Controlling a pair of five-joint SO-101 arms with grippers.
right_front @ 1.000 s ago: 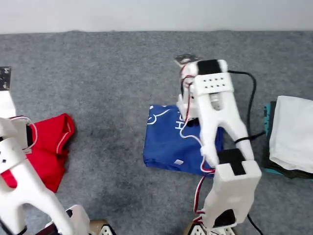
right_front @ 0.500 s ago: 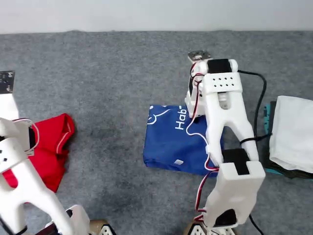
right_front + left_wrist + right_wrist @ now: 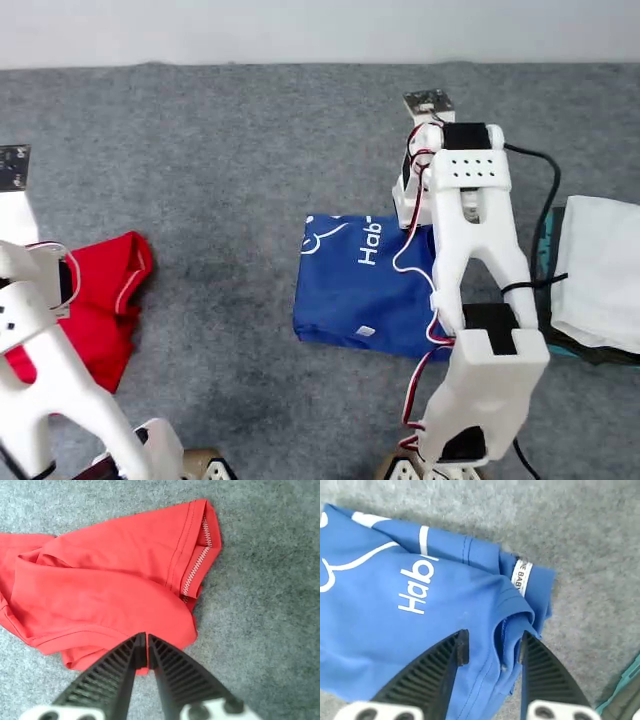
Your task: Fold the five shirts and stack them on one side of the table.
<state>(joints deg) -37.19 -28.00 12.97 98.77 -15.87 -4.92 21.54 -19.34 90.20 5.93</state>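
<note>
Your right arm (image 3: 470,270) stretches from its base at the near edge of the table (image 3: 220,150) out over the right-hand part of the blue shirt (image 3: 350,290), with the wrist tipped downward. In the right wrist view your right gripper (image 3: 492,647) stands open, its two black fingers (image 3: 462,647) a moderate gap apart and nothing held between them. It hangs over the blue shirt near the collar tag (image 3: 522,575), where the fabric bunches into a fold.

The blue shirt lies roughly folded in the middle of the table, printed side up. To its right, at the table's edge, sits the stack (image 3: 595,275), a white folded shirt on top and dark and teal cloth beneath it.

Your left arm (image 3: 40,350) rises from the near left corner and bends over the red shirt (image 3: 105,290), which lies crumpled there. Your left gripper (image 3: 146,639) is closed, fingertips together, pointing down at the shirt's near hem; no cloth is pinched.
</note>
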